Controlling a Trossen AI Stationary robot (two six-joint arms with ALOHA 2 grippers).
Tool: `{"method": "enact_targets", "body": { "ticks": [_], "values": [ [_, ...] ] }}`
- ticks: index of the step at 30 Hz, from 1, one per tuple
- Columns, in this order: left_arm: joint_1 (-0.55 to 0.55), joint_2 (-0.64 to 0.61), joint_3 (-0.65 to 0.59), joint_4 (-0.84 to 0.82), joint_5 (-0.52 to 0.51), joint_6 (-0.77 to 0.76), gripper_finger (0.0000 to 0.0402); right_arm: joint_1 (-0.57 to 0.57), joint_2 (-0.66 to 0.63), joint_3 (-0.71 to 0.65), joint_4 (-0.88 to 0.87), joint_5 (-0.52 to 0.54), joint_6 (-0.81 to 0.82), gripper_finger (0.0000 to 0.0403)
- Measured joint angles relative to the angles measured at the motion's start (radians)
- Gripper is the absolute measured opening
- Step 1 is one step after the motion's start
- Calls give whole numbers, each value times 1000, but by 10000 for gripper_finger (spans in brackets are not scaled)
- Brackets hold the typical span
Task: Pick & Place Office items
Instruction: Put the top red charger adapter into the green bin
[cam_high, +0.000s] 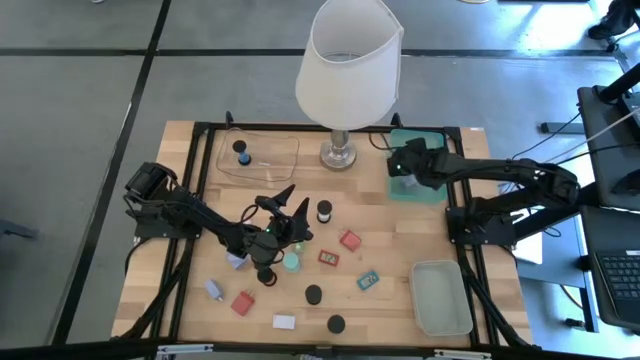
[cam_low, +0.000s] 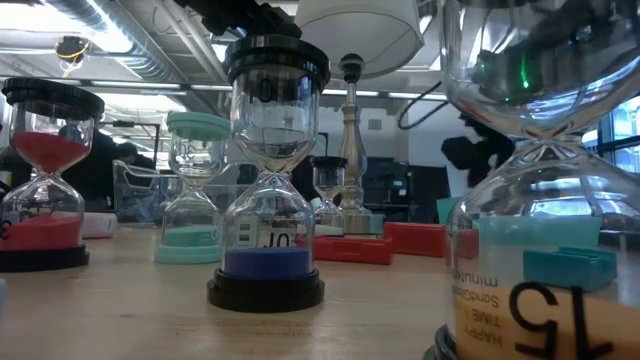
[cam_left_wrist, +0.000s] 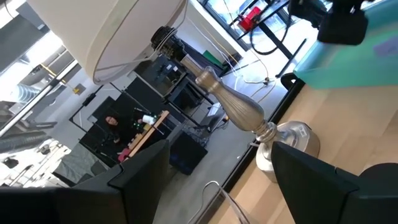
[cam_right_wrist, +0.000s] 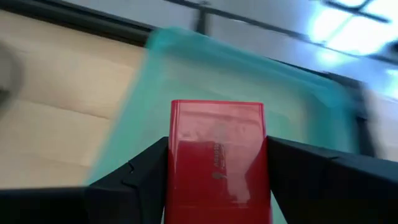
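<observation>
The counter (cam_high: 190, 230) is the biggest thing before me, a wooden top with the white-shaded lamp (cam_high: 348, 62) standing at its far middle, a clear tray (cam_high: 285, 160) to the lamp's left and a teal tray (cam_high: 437, 192) to its right, where my right arm reaches. A second, greyish tray (cam_high: 440, 298) lies near the front right corner. My right pincer (cam_right_wrist: 217, 163) hangs over the teal tray, its fingers closed partway on a red block (cam_right_wrist: 217, 155) that stands upright between them, the tray's floor directly behind it in my wrist view. I judge the step in hand to be the release: I should get low over the tray's middle, well inside its rim, open without twisting, then lift straight up so the block does not catch a finger and tip out. My left pincer (cam_high: 285, 208) waits over the counter's middle with its fingers spread wide and nothing in them, above the loose office items (cam_high: 322, 258): little sand timers with black and teal caps, flat red and teal pieces, a white one near the front. They lie close together there, so the next pick needs one standing apart.
</observation>
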Motion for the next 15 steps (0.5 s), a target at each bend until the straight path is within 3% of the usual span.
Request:
{"method": "enact_targets", "body": {
  "ticks": [5,15],
  "values": [
    [1,0,0,0,0,0,279,-118,0,-15,163,-114,-125,219],
    [1,0,0,0,0,0,279,-180,63,-16,189,-177,-79,219]
  ]
}}
